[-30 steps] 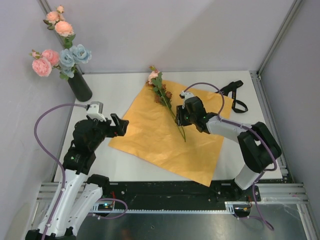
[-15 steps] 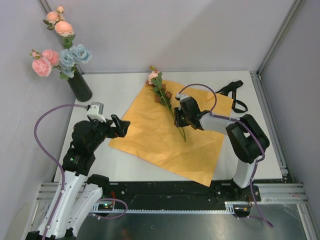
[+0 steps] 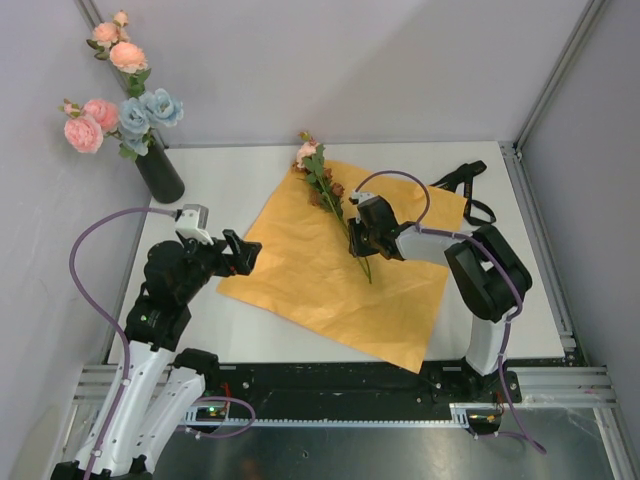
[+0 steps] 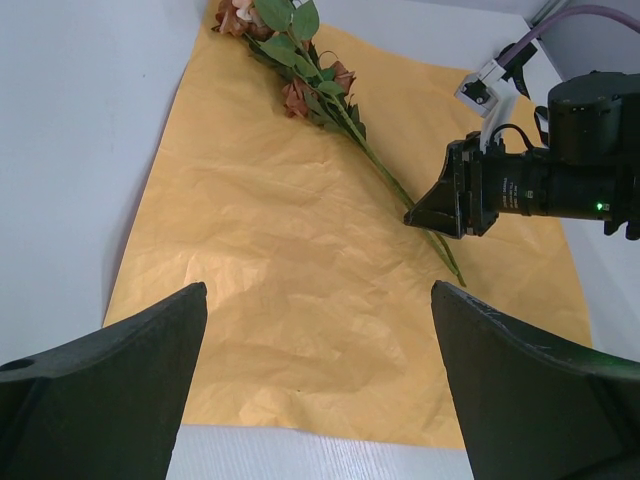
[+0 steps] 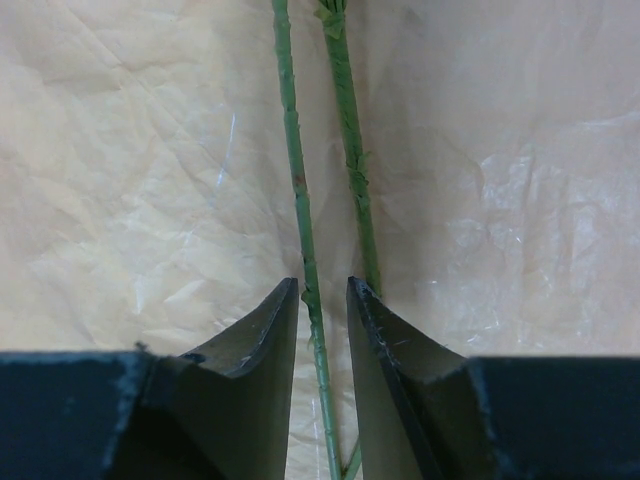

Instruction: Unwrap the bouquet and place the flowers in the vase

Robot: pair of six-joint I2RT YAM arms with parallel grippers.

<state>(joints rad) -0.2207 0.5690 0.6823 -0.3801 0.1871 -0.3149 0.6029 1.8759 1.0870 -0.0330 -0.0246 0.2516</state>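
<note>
Two flower stems (image 3: 323, 187) lie on the orange paper (image 3: 310, 285). The right gripper (image 5: 322, 287), narrowly open, has one stem between its jaws. The left gripper (image 3: 243, 250) is wide open over the paper's left edge.

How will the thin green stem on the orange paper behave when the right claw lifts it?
The stem looks long and thin, so it will probably flex, its leafy bloom end drooping. It seems light. The second stem lying close beside it may snag and come along.
</note>
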